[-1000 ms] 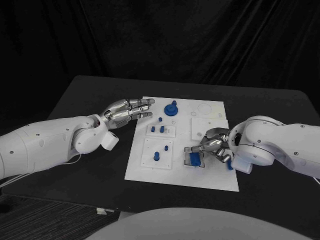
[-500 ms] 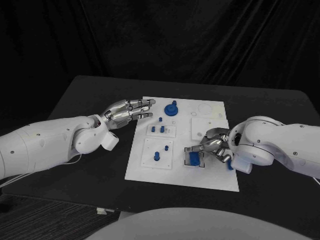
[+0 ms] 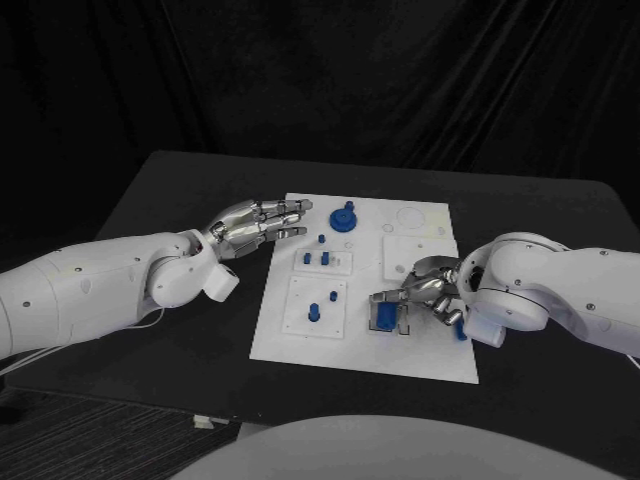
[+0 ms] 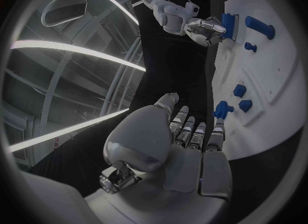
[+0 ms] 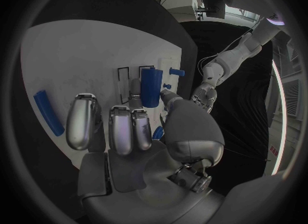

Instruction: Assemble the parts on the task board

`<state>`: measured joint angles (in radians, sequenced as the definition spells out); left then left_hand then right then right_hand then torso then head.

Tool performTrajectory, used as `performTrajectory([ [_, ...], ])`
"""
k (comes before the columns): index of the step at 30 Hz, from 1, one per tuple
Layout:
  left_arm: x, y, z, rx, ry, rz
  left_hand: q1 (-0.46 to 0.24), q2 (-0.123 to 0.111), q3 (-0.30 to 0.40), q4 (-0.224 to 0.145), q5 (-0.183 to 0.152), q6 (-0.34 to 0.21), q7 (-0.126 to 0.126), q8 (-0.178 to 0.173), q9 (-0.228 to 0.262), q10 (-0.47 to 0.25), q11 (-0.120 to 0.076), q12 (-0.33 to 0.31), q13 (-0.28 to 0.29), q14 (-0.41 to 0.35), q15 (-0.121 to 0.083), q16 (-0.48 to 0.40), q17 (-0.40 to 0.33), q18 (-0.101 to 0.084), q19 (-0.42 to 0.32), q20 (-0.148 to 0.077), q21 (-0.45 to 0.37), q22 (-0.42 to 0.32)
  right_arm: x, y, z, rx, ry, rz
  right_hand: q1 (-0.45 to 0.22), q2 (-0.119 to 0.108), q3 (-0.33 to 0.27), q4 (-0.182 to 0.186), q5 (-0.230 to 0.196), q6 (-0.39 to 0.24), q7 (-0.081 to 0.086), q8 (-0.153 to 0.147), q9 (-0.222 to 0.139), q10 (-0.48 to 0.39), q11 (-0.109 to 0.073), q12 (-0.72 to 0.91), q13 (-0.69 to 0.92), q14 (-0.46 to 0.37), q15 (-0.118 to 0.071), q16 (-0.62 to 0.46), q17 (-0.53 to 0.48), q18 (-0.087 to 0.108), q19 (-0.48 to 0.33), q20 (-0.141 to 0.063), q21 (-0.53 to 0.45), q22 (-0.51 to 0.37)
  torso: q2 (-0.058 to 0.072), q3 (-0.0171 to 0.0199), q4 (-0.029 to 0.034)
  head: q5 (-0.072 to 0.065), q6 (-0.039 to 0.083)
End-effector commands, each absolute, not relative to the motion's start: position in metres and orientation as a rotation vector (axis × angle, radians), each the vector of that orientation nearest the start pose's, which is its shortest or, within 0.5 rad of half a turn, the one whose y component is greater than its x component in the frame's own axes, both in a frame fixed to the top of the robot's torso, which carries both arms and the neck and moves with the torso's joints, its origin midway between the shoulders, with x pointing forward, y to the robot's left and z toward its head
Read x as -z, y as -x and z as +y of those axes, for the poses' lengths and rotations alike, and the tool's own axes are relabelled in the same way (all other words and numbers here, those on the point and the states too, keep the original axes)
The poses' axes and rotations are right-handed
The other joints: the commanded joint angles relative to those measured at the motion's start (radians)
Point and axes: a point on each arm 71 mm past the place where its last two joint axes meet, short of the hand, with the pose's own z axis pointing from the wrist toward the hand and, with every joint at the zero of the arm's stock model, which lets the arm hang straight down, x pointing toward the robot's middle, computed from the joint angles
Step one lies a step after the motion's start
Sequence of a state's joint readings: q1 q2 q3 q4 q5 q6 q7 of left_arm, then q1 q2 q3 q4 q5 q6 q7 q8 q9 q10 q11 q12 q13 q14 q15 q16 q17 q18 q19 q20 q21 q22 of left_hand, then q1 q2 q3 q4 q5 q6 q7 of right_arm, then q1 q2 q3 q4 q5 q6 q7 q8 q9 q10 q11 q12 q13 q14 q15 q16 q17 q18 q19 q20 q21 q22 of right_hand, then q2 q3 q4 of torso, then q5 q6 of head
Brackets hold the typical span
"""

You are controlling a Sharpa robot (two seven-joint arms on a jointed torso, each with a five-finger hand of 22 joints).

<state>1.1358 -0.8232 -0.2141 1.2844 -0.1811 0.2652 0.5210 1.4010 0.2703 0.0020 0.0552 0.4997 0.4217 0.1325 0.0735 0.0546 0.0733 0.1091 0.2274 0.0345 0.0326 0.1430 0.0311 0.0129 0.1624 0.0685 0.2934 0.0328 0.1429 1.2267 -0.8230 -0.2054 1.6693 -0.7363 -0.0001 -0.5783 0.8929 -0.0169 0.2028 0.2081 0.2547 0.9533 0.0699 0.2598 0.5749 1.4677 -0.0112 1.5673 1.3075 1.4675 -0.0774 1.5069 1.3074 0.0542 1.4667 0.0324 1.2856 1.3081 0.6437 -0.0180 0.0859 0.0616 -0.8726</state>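
The white task board [image 3: 424, 350] lies mid-table. My right hand [image 3: 427, 291] is at its near right part, and thumb and a finger pinch an upright blue block [image 3: 388, 317] standing in a dark-framed slot [image 5: 122, 83]. The right wrist view has this block [image 5: 151, 87] between the thumb and a finger. A blue bar [image 5: 49, 112] lies flat on the board beside the hand. My left hand [image 3: 257, 222] hovers at the board's far left edge, fingers straight and apart, holding nothing. A blue knob [image 3: 345, 216] stands just past its fingertips [image 3: 303, 207].
Two small blue pegs [image 3: 316, 260] stand in an oblong plate mid-board, and two more blue pieces [image 3: 317, 306] sit in the plate nearer me. In the left wrist view the knob [image 4: 223, 109] lies close to the left hand [image 4: 186, 142]. Black table [image 3: 176, 300] surrounds the board.
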Motion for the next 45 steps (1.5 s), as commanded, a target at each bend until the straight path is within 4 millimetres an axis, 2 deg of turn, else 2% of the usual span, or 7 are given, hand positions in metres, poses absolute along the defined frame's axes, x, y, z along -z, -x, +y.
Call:
performTrajectory([
  [1,0.2719,-0.4675,0.2424,1.825,0.894,1.796,-0.012,0.002,0.004,0.001,0.003,0.0,0.002,0.003,0.001,0.0,0.008,0.006,0.002,0.003,0.005,0.004,0.002,0.015,0.007,-0.002,0.004,0.0,0.2677,-0.4111,-0.1735,-0.542,-0.431,2.58,-0.009,0.0,-0.007,-0.002,-0.005,0.001,0.001,0.005,-0.002,0.103,0.006,0.004,0.263,0.078,0.007,-0.005,0.135,0.012,0.001,0.006,-0.004,0.173,0.0,-0.0001,0.0001,0.001,0.0],
  [21,0.2764,-0.4651,0.2425,1.825,0.904,1.809,-0.013,0.001,0.009,0.001,0.004,0.0,0.001,0.004,0.0,0.001,0.007,0.006,0.002,0.005,0.011,0.005,0.002,0.015,0.008,-0.002,0.004,0.0,0.2681,-0.411,-0.1723,-0.532,-0.399,2.584,0.019,-0.014,-0.033,-0.032,-0.067,0.005,-0.002,0.018,-0.005,0.103,0.004,0.004,0.263,0.078,0.005,-0.005,0.135,0.012,0.002,0.005,-0.006,0.174,0.0,-0.0001,0.0001,0.003,0.0],
  [26,0.2777,-0.4645,0.2422,1.825,0.907,1.813,-0.013,0.001,0.01,0.001,0.005,-0.001,0.001,0.004,0.0,0.001,0.007,0.007,0.002,0.005,0.011,0.005,0.002,0.015,0.008,-0.002,0.004,0.0,0.2679,-0.4111,-0.1717,-0.52,-0.362,2.577,0.016,-0.021,-0.053,-0.034,-0.106,0.001,-0.001,0.022,-0.006,0.103,0.005,0.004,0.263,0.077,0.005,-0.006,0.133,0.012,0.002,0.004,-0.007,0.174,0.0,0.0001,0.0001,0.003,0.0],
  [28,0.2781,-0.4644,0.2421,1.825,0.908,1.814,-0.013,0.001,0.011,0.0,0.005,-0.001,0.001,0.004,0.0,0.001,0.007,0.006,0.002,0.007,0.012,0.007,0.003,0.015,0.008,-0.002,0.004,0.0,0.268,-0.411,-0.1712,-0.519,-0.355,2.578,0.003,-0.031,-0.075,-0.028,-0.147,-0.003,0.0,0.025,-0.007,0.103,0.005,0.004,0.263,0.077,0.006,-0.006,0.132,0.012,0.003,0.005,-0.006,0.174,0.0,0.0,0.0003,0.003,0.0],
  [32,0.2786,-0.4641,0.2419,1.826,0.909,1.817,-0.014,0.001,0.012,0.0,0.005,-0.001,0.001,0.004,0.0,0.001,0.007,0.006,0.002,0.008,0.012,0.008,0.003,0.015,0.008,-0.002,0.004,0.0,0.2681,-0.411,-0.1708,-0.518,-0.347,2.579,-0.01,-0.043,-0.104,-0.017,-0.194,-0.007,0.0,0.03,-0.007,0.103,0.006,0.004,0.263,0.077,0.006,-0.007,0.132,0.012,0.003,0.005,-0.007,0.174,0.0,-0.0001,0.0001,0.005,0.0],
  [41,0.2796,-0.4636,0.242,1.824,0.912,1.82,-0.014,0.001,0.014,0.0,0.006,-0.001,0.001,0.004,0.0,0.002,0.007,0.007,0.002,0.009,0.013,0.009,0.004,0.015,0.008,-0.002,0.004,0.0,0.2681,-0.4112,-0.1709,-0.52,-0.345,2.576,-0.048,-0.085,-0.218,0.054,-0.206,-0.027,0.001,0.047,0.001,0.103,0.006,0.004,0.263,0.078,0.007,-0.005,0.135,0.011,0.003,0.005,-0.008,0.174,0.0,-0.0001,0.0002,0.006,0.0],
  [45,0.2798,-0.4634,0.2423,1.824,0.912,1.821,-0.014,0.001,0.014,0.0,0.006,-0.001,0.001,0.004,0.0,0.002,0.007,0.007,0.002,0.009,0.013,0.009,0.004,0.015,0.008,-0.002,0.004,0.0,0.2672,-0.4111,-0.1732,-0.524,-0.359,2.562,-0.054,-0.088,-0.256,0.081,-0.206,-0.034,0.001,0.055,0.007,0.103,0.007,0.004,0.263,0.078,0.007,-0.004,0.137,0.011,0.004,0.005,-0.006,0.175,0.0,0.0,0.0002,0.009,0.0],
])
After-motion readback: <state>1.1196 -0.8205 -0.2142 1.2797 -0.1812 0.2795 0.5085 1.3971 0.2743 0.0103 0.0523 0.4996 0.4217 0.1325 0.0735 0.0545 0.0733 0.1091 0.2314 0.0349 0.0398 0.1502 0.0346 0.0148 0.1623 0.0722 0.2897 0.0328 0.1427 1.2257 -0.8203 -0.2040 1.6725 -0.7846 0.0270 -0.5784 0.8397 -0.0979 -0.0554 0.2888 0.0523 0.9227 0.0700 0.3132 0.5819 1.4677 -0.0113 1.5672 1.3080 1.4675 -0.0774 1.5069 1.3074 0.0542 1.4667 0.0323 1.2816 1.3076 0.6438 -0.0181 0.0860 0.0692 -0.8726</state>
